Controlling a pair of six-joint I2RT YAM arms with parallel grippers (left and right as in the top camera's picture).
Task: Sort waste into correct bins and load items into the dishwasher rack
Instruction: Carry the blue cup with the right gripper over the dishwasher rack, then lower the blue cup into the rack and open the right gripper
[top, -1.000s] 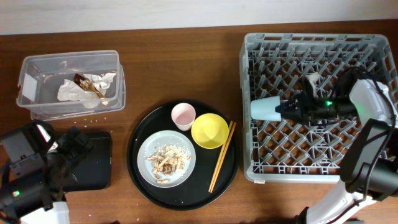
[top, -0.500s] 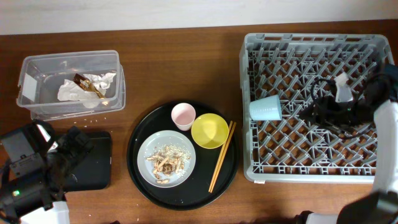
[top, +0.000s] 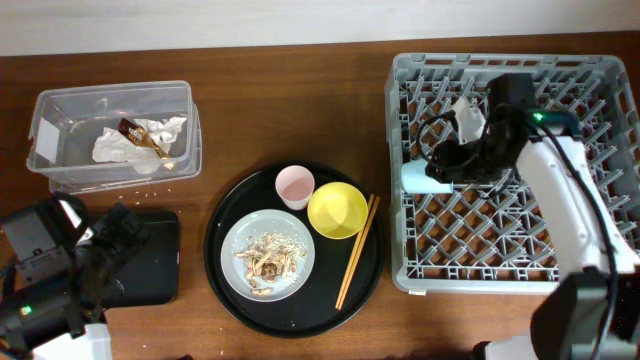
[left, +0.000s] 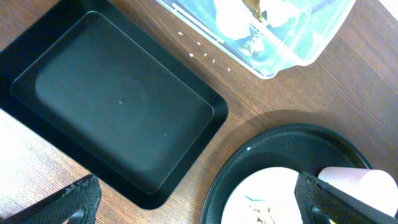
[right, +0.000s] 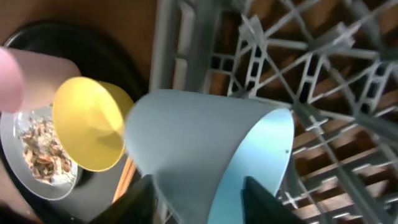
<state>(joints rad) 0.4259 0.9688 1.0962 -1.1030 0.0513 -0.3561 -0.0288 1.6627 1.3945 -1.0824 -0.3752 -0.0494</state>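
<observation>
On a dark brown wood-grain worktop (top: 300, 110) backed by a pale strip of wall (top: 200, 20), the large grey dishwasher rack (top: 480, 278) stood at the right, bare wood showing through its lattice floor. The small light-blue cup (top: 418, 177) lay on its side inside the rack, against the left wall. The right end effector (right: 198, 198) reached over the pegs to it, fingers set apart on either side of the cup; whether they pressed it or merely flanked it could not be told.

At centre, a round black tray (top: 225, 215) carried the pink cup (top: 295, 186) and the yellow bowl (top: 337, 210) side by side. The pale grey plate (top: 237, 262) sat in front of them, heaped with beige-brown food scraps (top: 268, 260). The wooden chopsticks (top: 357, 250) lay together along the tray's right edge, just beside the bowl.

At far left, the clear plastic tub (top: 45, 150) held crumpled white napkins (top: 120, 145) and a small brown wrapper (top: 138, 133), with a few pale specks (left: 202, 53) scattered on the wood beside it. Nearer the front edge sat the shallow black rectangular tray (left: 118, 99), nothing in the part that showed. The left end effector (left: 199, 202) hung above it, fingers spread wide and holding nothing.
</observation>
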